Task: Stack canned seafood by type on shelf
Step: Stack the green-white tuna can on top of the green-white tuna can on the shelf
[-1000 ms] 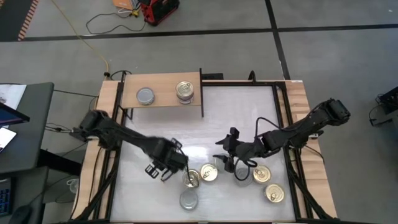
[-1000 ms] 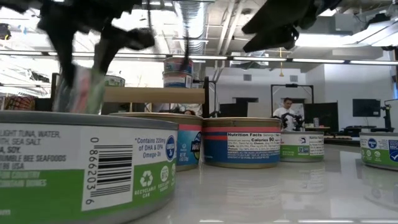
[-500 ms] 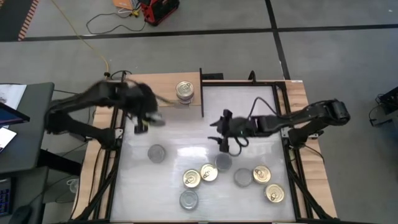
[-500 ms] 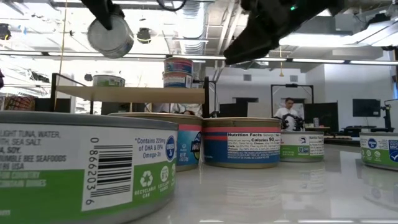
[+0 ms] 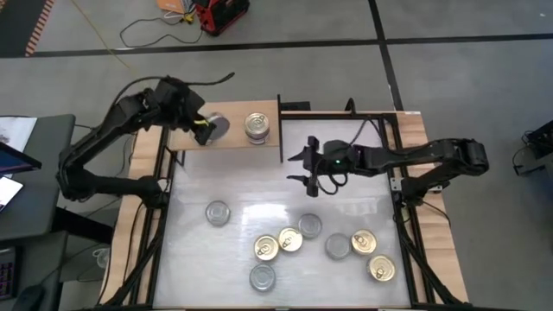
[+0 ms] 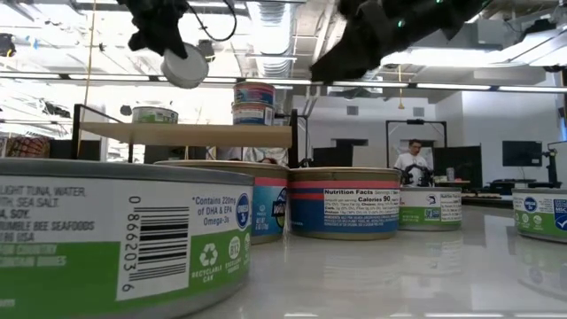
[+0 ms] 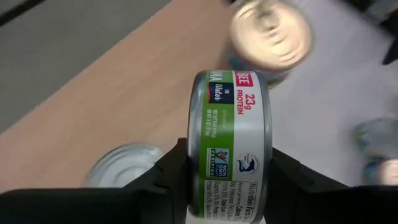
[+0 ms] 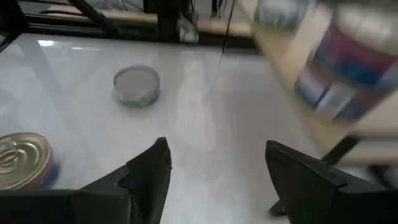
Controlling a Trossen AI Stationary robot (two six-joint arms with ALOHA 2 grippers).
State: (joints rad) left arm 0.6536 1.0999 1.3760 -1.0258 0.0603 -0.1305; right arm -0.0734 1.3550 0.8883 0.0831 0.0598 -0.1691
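- Upper left of the high view: the left hand (image 5: 201, 128) pinches a silver-lidded tin (image 5: 214, 127), tilted on edge, above the shelf (image 5: 229, 138).
- A good placement would level the tin, centre it over the silver tin (image 7: 124, 165) already on the board, then lower squarely.
- The right hand (image 5: 309, 169), fingers spread and empty, hangs over the tabletop (image 5: 259, 190) beside the shelf.

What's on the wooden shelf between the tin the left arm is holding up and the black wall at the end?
In the high view, a stack of gold-lidded tins stands on the shelf between the held tin and the dark panel.
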